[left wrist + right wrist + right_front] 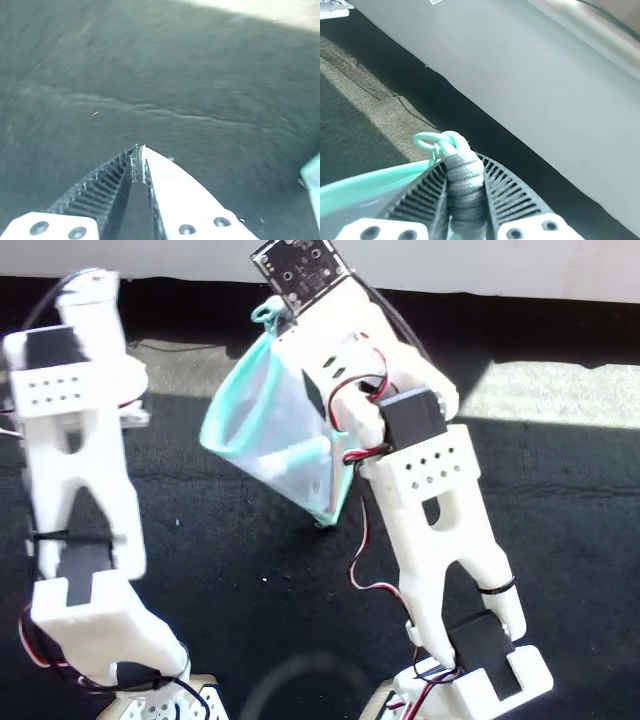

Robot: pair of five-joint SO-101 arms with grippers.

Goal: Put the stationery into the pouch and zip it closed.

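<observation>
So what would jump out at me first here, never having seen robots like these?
The see-through pouch with mint-green edging stands out, held up by one end over the middle of the black mat. The right gripper holds it there, its fingers clamped on a grey cord loop at the pouch's end. Off to the side, the left gripper is shut on nothing above the mat.

Translucent plastic pouch (270, 435), matt cloth (250, 570)

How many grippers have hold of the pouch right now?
1. The right gripper is shut on the grey strap of the pouch, beside its mint ring. The left gripper is shut on nothing, over the dark mat.
</observation>
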